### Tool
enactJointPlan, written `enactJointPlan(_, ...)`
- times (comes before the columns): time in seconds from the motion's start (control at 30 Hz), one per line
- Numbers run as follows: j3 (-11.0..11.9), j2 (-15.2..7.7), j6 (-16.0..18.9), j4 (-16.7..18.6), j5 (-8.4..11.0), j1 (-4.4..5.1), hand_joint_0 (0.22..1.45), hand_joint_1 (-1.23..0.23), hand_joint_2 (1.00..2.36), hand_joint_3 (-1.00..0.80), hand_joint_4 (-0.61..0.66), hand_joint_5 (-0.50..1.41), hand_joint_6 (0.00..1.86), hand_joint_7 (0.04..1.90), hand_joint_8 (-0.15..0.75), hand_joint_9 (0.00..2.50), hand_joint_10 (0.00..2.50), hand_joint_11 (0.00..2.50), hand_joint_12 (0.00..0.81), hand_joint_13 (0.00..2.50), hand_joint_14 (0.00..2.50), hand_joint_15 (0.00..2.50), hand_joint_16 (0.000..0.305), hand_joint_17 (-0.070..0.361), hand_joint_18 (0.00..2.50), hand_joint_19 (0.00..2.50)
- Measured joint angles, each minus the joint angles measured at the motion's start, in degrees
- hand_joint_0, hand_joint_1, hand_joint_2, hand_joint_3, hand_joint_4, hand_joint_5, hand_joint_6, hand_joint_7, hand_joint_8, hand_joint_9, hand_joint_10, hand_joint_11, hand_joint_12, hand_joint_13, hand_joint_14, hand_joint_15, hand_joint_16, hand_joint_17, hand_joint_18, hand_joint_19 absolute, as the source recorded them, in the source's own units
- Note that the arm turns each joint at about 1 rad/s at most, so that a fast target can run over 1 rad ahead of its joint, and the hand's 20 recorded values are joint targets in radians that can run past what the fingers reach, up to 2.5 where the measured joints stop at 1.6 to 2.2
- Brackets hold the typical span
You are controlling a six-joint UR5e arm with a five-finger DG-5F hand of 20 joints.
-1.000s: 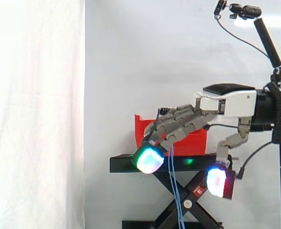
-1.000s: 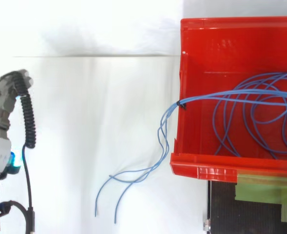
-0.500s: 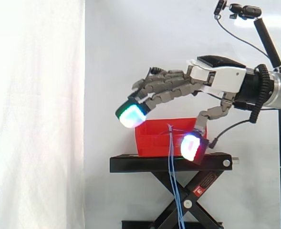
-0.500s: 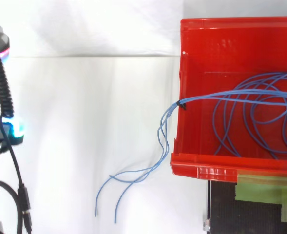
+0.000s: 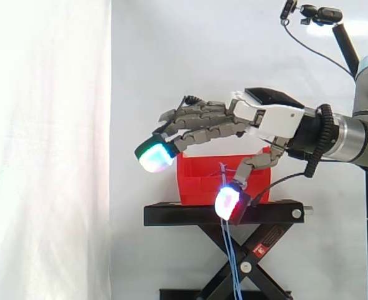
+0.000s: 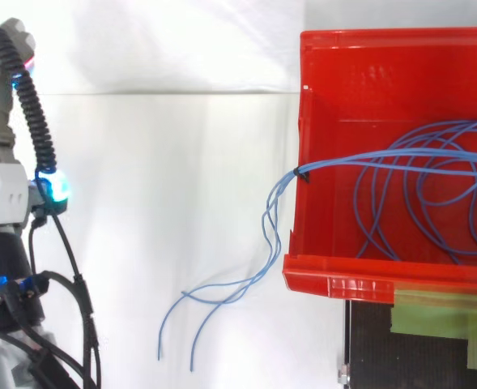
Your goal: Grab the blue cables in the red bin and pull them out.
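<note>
The red bin (image 5: pixel 199 175) stands on a black stand (image 5: pixel 171 214). Thin blue cables (image 6: pixel 432 182) lie coiled inside it, and a bundle crosses the bin's left wall (image 6: pixel 301 121) and trails down outside. In the side view these blue cables (image 5: pixel 228 250) hang from the bin's front down past the stand. My hand (image 5: pixel 265 119) hovers above and in front of the bin, open. Its fingers (image 5: pixel 190 122) stretch out to the left and its thumb (image 5: pixel 252 164) points down beside the hanging cables, holding nothing. From above, the hand (image 6: pixel 2 190) sits at the left edge, far from the bin.
A scissor lift (image 5: pixel 246 262) carries the stand. A camera on a black pole (image 5: pixel 352 53) stands at the upper right. Green tape (image 6: pixel 440 312) lies on the stand below the bin. The white curtain (image 5: pixel 46 150) hangs at the left in the side view.
My hand rose from the level of the stand to above the bin and shifted left in the side view. From above, it came further in from the left edge. The cables stayed still.
</note>
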Motion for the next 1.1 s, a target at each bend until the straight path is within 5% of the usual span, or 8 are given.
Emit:
enactJointPlan(0.13, 1.59, -0.01, 0.91, -3.56, 0.23, -0.58, 0.65, -0.96, 1.0, -1.0, 0.13, 0.53, 0.01, 0.29, 0.253, 0.37, 0.01, 0.41, 0.38, 0.25, 0.01, 0.32, 0.056, 0.125, 0.12, 0.44)
enactJointPlan(0.4, 8.24, -0.02, 8.63, -15.43, 3.57, -2.54, 0.66, -0.96, 1.0, -1.0, 0.13, 0.54, 0.01, 0.29, 0.252, 0.39, 0.01, 0.41, 0.379, 0.26, 0.01, 0.32, 0.055, 0.125, 0.13, 0.44)
enactJointPlan(0.6, 10.03, -0.06, 10.25, -23.69, 3.58, -3.56, 0.67, -0.96, 1.0, -1.0, 0.15, 0.57, 0.01, 0.34, 0.256, 0.42, 0.01, 0.43, 0.375, 0.27, 0.01, 0.32, 0.055, 0.124, 0.14, 0.44)
enactJointPlan(0.93, 10.03, -0.38, 9.44, -24.59, 0.32, -5.24, 0.7, -1.02, 1.0, -1.0, 0.2, 0.69, 0.01, 0.55, 0.251, 0.43, 0.01, 0.45, 0.368, 0.28, 0.01, 0.3, 0.053, 0.12, 0.17, 0.42)
enactJointPlan(1.1, 10.03, -1.68, 8.13, -21.99, -0.9, -5.81, 0.71, -1.05, 1.0, -1.0, 0.19, 0.71, 0.01, 0.58, 0.248, 0.43, 0.01, 0.44, 0.368, 0.29, 0.01, 0.31, 0.053, 0.119, 0.18, 0.41)
